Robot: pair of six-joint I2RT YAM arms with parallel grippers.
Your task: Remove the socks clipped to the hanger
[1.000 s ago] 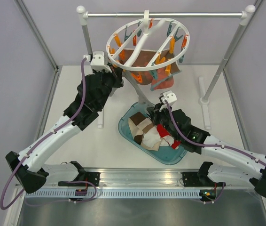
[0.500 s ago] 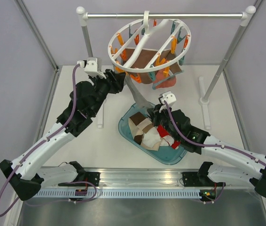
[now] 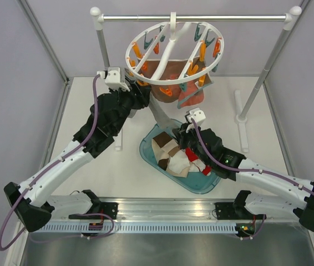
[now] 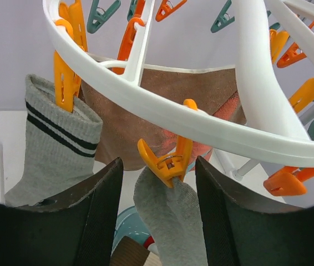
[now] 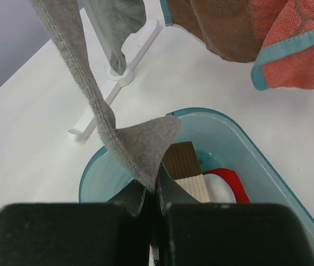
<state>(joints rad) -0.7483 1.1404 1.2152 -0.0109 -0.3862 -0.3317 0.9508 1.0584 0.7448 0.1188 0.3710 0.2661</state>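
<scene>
Grey striped sock [image 4: 57, 149] hangs clipped at the left rim of the hanger [image 4: 201, 124]. Just right of it the left gripper [image 4: 160, 221] sits jaws apart, straddling a plain grey sock [image 4: 173, 235] under its orange clip [image 4: 168, 160], barely any gap either side. Further right, the right gripper [image 5: 154, 194] is pinched tight on that sock's bottom end, above the rim of the teal tub [image 5: 240, 133].

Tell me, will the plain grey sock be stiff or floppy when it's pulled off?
Probably floppy: the sock folds over where the right hand pinches it. Likely light too: one small clip seems to hold it up.
</scene>
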